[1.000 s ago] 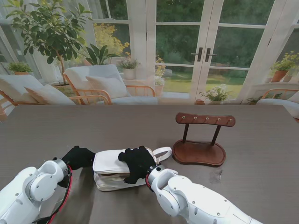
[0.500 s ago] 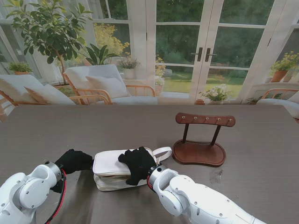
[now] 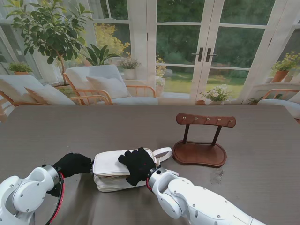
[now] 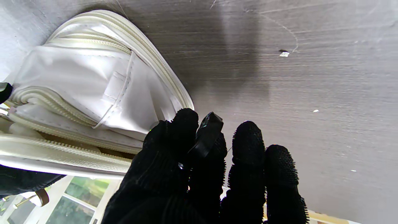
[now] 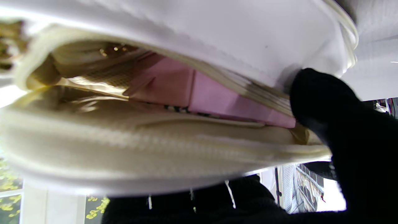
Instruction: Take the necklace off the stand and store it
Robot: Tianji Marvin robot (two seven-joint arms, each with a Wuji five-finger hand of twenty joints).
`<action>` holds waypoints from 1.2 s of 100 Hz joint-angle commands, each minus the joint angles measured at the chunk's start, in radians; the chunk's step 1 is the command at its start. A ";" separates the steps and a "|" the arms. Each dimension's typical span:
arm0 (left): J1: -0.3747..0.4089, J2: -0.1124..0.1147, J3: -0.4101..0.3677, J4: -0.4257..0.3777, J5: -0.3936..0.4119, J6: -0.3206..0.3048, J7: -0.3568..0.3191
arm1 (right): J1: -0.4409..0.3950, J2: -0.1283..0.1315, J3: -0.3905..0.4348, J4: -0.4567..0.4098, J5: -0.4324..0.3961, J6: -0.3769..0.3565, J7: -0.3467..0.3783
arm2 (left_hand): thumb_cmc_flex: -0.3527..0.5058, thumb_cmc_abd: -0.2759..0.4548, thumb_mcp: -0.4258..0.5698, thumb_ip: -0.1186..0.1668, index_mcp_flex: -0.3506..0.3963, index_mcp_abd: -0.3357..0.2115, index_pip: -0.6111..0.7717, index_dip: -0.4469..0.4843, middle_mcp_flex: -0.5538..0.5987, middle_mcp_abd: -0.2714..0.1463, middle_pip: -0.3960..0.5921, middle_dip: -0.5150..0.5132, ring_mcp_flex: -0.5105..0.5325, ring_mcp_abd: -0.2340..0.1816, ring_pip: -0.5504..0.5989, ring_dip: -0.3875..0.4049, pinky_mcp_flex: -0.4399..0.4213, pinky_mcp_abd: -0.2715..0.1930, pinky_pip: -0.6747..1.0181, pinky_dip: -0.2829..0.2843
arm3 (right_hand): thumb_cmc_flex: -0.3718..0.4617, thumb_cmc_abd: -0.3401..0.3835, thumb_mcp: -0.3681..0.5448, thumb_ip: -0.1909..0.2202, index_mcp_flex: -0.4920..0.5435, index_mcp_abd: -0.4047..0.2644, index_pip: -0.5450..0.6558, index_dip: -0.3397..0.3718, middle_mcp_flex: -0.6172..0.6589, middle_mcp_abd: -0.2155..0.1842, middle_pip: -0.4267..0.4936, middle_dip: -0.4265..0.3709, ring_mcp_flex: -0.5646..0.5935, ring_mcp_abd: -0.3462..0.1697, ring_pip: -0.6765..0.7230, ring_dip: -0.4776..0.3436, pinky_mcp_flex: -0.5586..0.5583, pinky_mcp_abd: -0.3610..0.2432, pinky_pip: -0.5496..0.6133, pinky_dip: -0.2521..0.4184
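- Right hand (image 3: 137,164) grips the white bag's (image 3: 110,165) top flap, zipper mouth gaping.
- Left hand (image 3: 72,164) at the bag's left end, fingers together, grip unclear.
- Stand (image 3: 201,140) bare (necklace not visible).

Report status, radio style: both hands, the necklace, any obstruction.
Right hand clamped on white pouch, zipper open. Left hand beside pouch, holding nothing. Necklace not visible; stand bare. No obstruction.

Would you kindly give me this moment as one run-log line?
stand: bare | white bag: unzipped, pink item inside | right hand: gripping bag top | left hand: at bag's left end, holding nothing | necklace: unseen
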 commanded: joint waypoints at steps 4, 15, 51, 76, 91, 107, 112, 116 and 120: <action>0.018 0.004 -0.014 -0.027 0.001 -0.014 -0.039 | -0.050 0.008 -0.029 0.071 0.011 -0.001 0.059 | 0.080 0.036 0.025 -0.049 0.045 -0.031 0.275 0.079 0.034 -0.011 0.062 0.003 0.044 0.034 0.083 0.044 0.013 0.012 0.075 0.039 | 0.056 0.086 0.163 0.068 0.176 -0.049 0.060 0.010 0.138 -0.100 0.124 0.039 0.228 -0.137 0.348 0.116 -0.044 -0.047 0.076 -0.017; 0.029 0.007 -0.025 -0.046 -0.019 -0.008 -0.072 | -0.050 0.004 -0.026 0.079 0.018 0.003 0.052 | 0.080 0.040 0.011 -0.056 0.050 -0.037 0.302 0.082 0.040 -0.016 0.072 -0.008 0.051 0.032 0.094 0.051 0.016 0.011 0.083 0.042 | 0.074 0.106 0.177 0.073 0.212 -0.052 0.074 0.014 0.175 -0.108 0.143 0.051 0.256 -0.147 0.367 0.122 -0.026 -0.057 0.094 -0.015; 0.071 0.005 -0.058 -0.082 -0.168 0.043 -0.118 | -0.056 0.009 -0.024 0.078 0.014 -0.006 0.051 | 0.080 0.033 0.000 -0.062 0.065 -0.039 0.319 0.076 0.057 -0.018 0.078 -0.020 0.064 0.034 0.102 0.054 0.020 0.011 0.096 0.045 | 0.102 0.172 0.179 0.073 0.265 -0.060 0.066 0.008 0.222 -0.112 0.133 0.058 0.288 -0.162 0.381 0.125 -0.011 -0.080 0.126 -0.029; 0.131 0.007 -0.106 -0.157 -0.217 0.052 -0.155 | -0.055 0.016 -0.029 0.075 0.007 -0.013 0.064 | 0.080 0.027 0.018 -0.050 0.064 -0.029 0.295 0.062 0.046 -0.010 0.063 -0.009 0.046 0.034 0.084 0.049 0.007 0.006 0.079 0.035 | 0.087 0.173 0.172 0.075 0.268 -0.065 0.048 0.000 0.214 -0.111 0.130 0.060 0.280 -0.162 0.384 0.127 -0.017 -0.085 0.128 -0.037; 0.157 0.010 -0.123 -0.196 -0.235 0.058 -0.182 | -0.056 0.017 -0.030 0.074 0.008 -0.015 0.068 | 0.080 0.025 0.023 -0.044 0.065 -0.027 0.283 0.058 0.042 -0.005 0.053 -0.003 0.041 0.033 0.076 0.047 0.003 0.005 0.074 0.032 | 0.080 0.172 0.169 0.076 0.280 -0.071 0.041 -0.005 0.212 -0.111 0.131 0.062 0.277 -0.163 0.386 0.128 -0.019 -0.088 0.129 -0.041; 0.174 0.016 -0.133 -0.230 -0.242 0.055 -0.214 | -0.052 0.016 -0.035 0.076 0.014 -0.015 0.074 | 0.080 0.025 0.023 -0.041 0.064 -0.026 0.270 0.056 0.041 -0.006 0.047 0.002 0.039 0.034 0.071 0.046 0.004 0.005 0.073 0.032 | 0.087 0.176 0.168 0.077 0.296 -0.075 0.033 -0.010 0.216 -0.112 0.133 0.064 0.288 -0.176 0.394 0.131 -0.008 -0.103 0.139 -0.041; 0.180 0.018 -0.136 -0.242 -0.244 0.054 -0.228 | -0.052 0.016 -0.034 0.074 0.017 -0.014 0.079 | 0.080 0.027 0.021 -0.041 0.065 -0.029 0.268 0.056 0.040 -0.008 0.045 0.003 0.038 0.033 0.070 0.046 0.001 0.003 0.070 0.030 | 0.090 0.177 0.167 0.076 0.298 -0.073 0.030 -0.012 0.216 -0.110 0.134 0.064 0.291 -0.181 0.397 0.132 -0.005 -0.110 0.144 -0.041; 0.186 0.020 -0.138 -0.253 -0.247 0.054 -0.238 | -0.051 0.016 -0.034 0.074 0.020 -0.014 0.083 | 0.080 0.026 0.023 -0.039 0.063 -0.027 0.263 0.056 0.038 -0.007 0.043 0.005 0.037 0.032 0.068 0.046 0.001 0.001 0.067 0.029 | 0.090 0.177 0.167 0.076 0.296 -0.071 0.027 -0.013 0.213 -0.109 0.133 0.064 0.291 -0.183 0.399 0.133 -0.004 -0.113 0.145 -0.042; 0.192 0.021 -0.140 -0.264 -0.248 0.054 -0.245 | -0.050 0.015 -0.035 0.074 0.023 -0.013 0.086 | 0.080 0.028 0.022 -0.038 0.063 -0.027 0.261 0.057 0.038 -0.006 0.041 0.006 0.035 0.031 0.067 0.046 0.001 0.001 0.066 0.028 | 0.092 0.178 0.166 0.075 0.296 -0.069 0.026 -0.013 0.212 -0.109 0.134 0.064 0.292 -0.188 0.400 0.133 -0.003 -0.117 0.148 -0.042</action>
